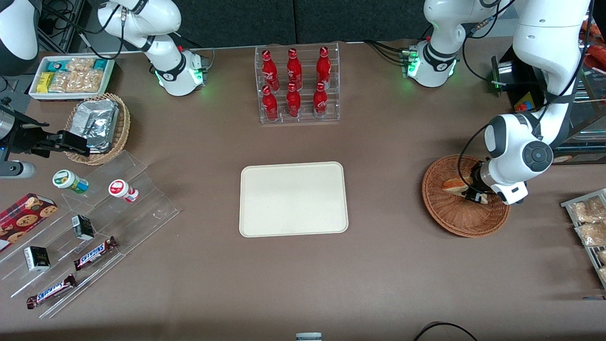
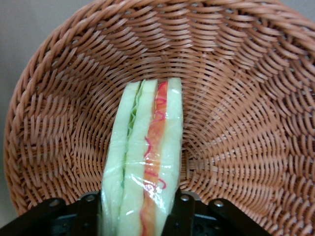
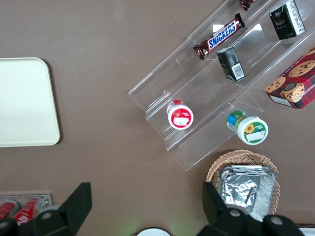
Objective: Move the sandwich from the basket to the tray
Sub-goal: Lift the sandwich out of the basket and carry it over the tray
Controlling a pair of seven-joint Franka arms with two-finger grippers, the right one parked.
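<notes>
The pale triangular bread sandwich (image 2: 142, 162) with an orange-red and green filling stripe is clamped between the fingers of the left gripper (image 1: 475, 194) inside the round reddish-brown wicker basket (image 1: 450, 215). In the front view, its long axis is laid roughly from three to nine o'clock, pointing toward the flat cream-white rectangular tray (image 1: 293, 199).

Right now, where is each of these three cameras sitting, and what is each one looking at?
Front view: high above the table, looking down on tray, basket and bottle rack; both arms show, the gripper down in the basket.
Left wrist view: on the working arm's wrist, looking into the basket; its fingers clamp the sandwich.
Right wrist view: on the parked arm's wrist, looking down at the snack stand and foil basket.
Shared: front and left wrist views both show the sandwich; the tray appears in front and right wrist views.
</notes>
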